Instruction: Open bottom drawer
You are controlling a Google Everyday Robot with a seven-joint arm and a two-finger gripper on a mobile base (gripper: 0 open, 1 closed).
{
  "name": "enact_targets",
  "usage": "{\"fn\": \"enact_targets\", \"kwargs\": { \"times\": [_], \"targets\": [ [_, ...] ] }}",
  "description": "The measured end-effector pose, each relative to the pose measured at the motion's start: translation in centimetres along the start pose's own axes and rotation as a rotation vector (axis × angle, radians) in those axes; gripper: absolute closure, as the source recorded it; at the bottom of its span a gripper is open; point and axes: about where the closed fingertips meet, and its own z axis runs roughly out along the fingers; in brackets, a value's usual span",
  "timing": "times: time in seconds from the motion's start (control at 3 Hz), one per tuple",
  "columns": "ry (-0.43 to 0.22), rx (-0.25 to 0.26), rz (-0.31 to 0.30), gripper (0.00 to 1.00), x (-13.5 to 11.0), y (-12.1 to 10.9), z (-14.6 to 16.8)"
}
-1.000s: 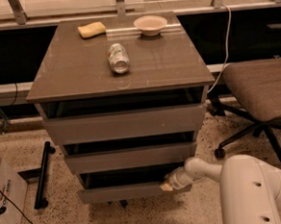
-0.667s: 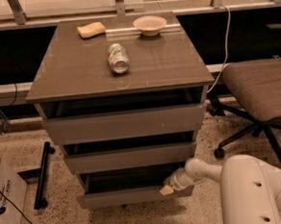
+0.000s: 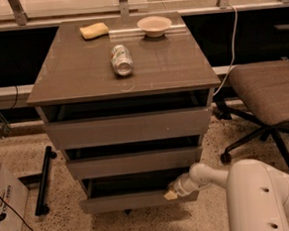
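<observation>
gripper (image 3: 172, 193): low at the cabinet's front right corner, its tip against the right end of the bottom drawer (image 3: 130, 202); whether spread or closed cannot be told.
bottom drawer: lowest of three grey-brown fronts, standing slightly out, dark gap above it.
cabinet top (image 3: 82, 77): can (image 3: 122, 59) lying near centre; sponge (image 3: 94, 30) and bowl (image 3: 154, 25) along the back edge.
risk, judged: a pull at one end could skew and jam the drawer, or the tip could slip off the handleless edge.
</observation>
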Motion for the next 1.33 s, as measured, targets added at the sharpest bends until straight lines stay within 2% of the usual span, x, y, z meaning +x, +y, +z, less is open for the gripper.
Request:
{"fn": "enact_targets", "kwargs": {
  "times": [0.33,0.67,1.0,1.33],
  "targets": [
    [0.038,-0.013,0.071,0.39,2.95,1.72,-0.09],
    [0.047,-0.014,0.093,0.16,3.49,2.06,-0.60],
    [0.047,-0.014,0.093,0.00,3.18,2.17,-1.09],
    [0.059,-0.013,0.091,0.00,3.28,2.13,-0.73]
  ]
}}
